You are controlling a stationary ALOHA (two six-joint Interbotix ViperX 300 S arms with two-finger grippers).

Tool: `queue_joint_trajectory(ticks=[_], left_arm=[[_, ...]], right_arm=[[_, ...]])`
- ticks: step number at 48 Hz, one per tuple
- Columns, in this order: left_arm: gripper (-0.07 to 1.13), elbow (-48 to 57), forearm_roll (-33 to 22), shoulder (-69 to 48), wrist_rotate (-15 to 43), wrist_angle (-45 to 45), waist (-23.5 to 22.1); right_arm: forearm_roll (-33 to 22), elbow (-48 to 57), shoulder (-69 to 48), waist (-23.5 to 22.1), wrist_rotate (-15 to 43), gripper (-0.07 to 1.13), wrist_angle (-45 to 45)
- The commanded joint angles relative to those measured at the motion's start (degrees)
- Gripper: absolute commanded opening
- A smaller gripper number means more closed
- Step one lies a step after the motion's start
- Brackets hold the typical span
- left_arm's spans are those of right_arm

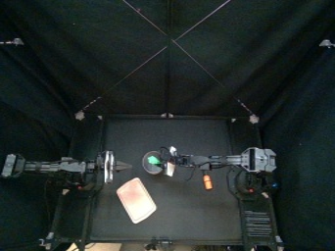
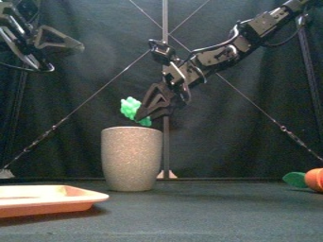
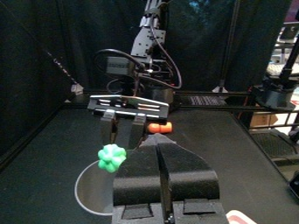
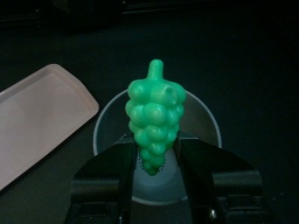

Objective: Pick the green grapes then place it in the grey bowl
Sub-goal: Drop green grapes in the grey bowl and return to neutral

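A bunch of green grapes (image 2: 130,108) hangs just above the mouth of the tall grey speckled cup (image 2: 131,159), with my right gripper (image 2: 147,111) shut on it. In the right wrist view the grapes (image 4: 153,112) sit between the jaws, stem pointing away, with the cup's rim (image 4: 201,119) right behind them. From above, the right gripper (image 1: 163,162) is over the cup (image 1: 153,167) near the table's middle. My left gripper (image 1: 112,165) rests left of the cup, jaws together, holding nothing. The left wrist view shows the grapes (image 3: 111,157) over the cup's rim (image 3: 84,187).
A flat pink tray (image 1: 136,199) lies at the front, left of centre, seen also as the tray (image 2: 44,198) and the tray (image 4: 41,112). An orange toy carrot (image 1: 207,182) lies right of the cup, low at the right in the front view as the carrot (image 2: 311,179).
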Motion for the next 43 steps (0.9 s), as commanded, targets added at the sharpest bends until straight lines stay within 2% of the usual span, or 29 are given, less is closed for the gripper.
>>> queue_joint_trajectory(ticks=[1,7,12,20,30,43], left_arm=[[0.08,-0.53,0.0,0.26,0.0,-0.53,0.26],[0.08,-0.35,0.0,0.26,0.0,-0.53,0.26],[0.08,-0.35,0.0,0.26,0.0,-0.53,0.26],[0.08,-0.35,0.09,0.26,0.0,-0.53,0.26],[0.08,-0.35,0.0,0.26,0.0,-0.53,0.26],[0.08,-0.35,0.09,0.18,0.09,-0.53,0.35]], right_arm=[[1.05,-1.41,-1.05,0.0,-0.09,0.74,-0.35],[1.93,-1.67,-0.88,0.0,0.0,0.89,-0.35],[3.08,-1.67,-0.88,0.0,-0.09,0.96,-0.44],[2.72,-2.29,-1.76,0.18,-0.35,0.96,-0.44],[-0.53,-0.88,-6.77,1.85,-0.44,0.96,-2.2],[-1.23,9.93,-18.19,3.78,-0.09,0.96,-14.33]])
